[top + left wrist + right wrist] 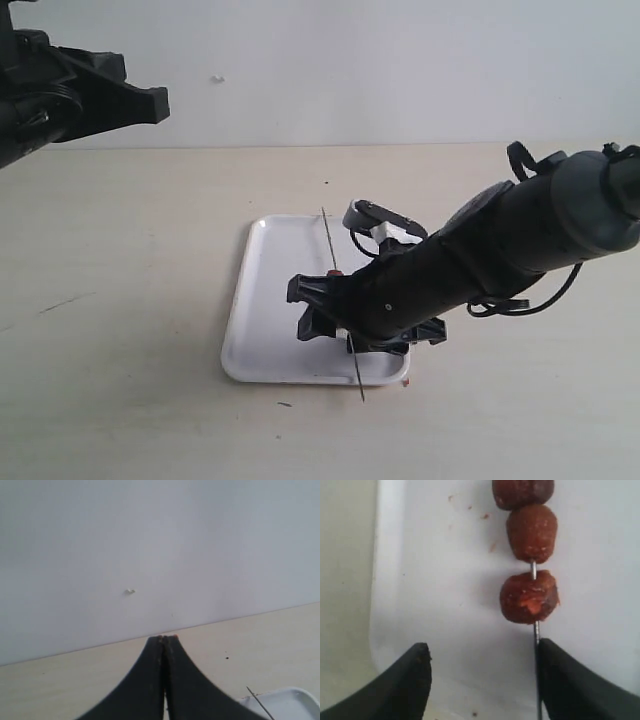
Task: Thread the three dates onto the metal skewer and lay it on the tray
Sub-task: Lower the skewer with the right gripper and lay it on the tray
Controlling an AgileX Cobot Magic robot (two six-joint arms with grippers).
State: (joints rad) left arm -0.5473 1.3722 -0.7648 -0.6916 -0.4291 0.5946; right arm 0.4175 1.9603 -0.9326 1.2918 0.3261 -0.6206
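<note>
With the dates (532, 532) and skewer (536, 630) lying on the tray (265, 300), the open right claw (482, 665) had yet to close on the skewer.

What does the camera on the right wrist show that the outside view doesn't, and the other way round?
Only the right wrist view: all three dates close up, threaded in a row, the one nearest the claw split open, brown crumbs beside them, and the right claw open with the skewer between its tips.
Only the exterior view: the whole tray outline, the skewer poking past both rims, the left arm raised far off, the table.
Both: the tray with the skewer lying on it.
</note>
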